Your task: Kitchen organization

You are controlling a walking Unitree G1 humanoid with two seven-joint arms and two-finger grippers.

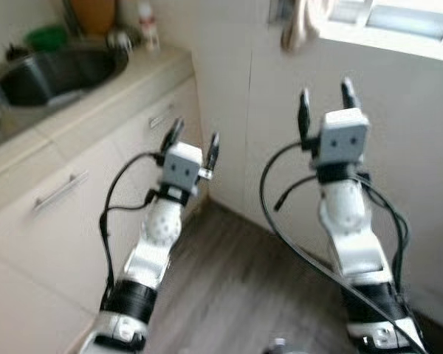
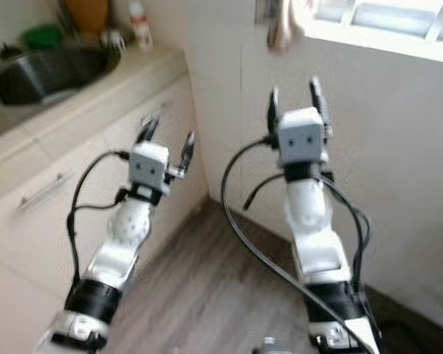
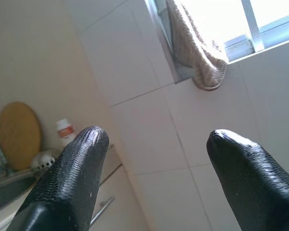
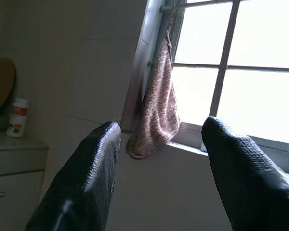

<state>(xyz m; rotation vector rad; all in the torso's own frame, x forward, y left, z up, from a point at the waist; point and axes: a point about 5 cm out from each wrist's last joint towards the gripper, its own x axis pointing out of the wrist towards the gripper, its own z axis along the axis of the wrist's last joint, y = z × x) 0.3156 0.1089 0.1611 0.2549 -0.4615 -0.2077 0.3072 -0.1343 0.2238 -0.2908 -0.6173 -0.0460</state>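
Note:
Both arms are raised in front of me in a kitchen corner. My left gripper (image 1: 194, 136) is open and holds nothing, level with the cream cabinet fronts (image 1: 96, 184). My right gripper (image 1: 326, 96) is open too, held higher, pointing at the tiled wall below the window (image 1: 399, 18). A beige cloth (image 4: 156, 108) hangs at the window's corner, ahead of the right gripper. On the counter (image 1: 81, 110) at the left sit a dark sink (image 1: 55, 74), a white bottle with a red label (image 1: 148, 26), a round wooden board (image 3: 18, 134) and a green item (image 1: 44, 35).
A cabinet run with bar handles (image 1: 59, 190) lines my left side. The tiled wall (image 1: 413, 162) stands close ahead and to the right. Grey wood-look floor (image 1: 229, 287) lies between them in a narrow corner.

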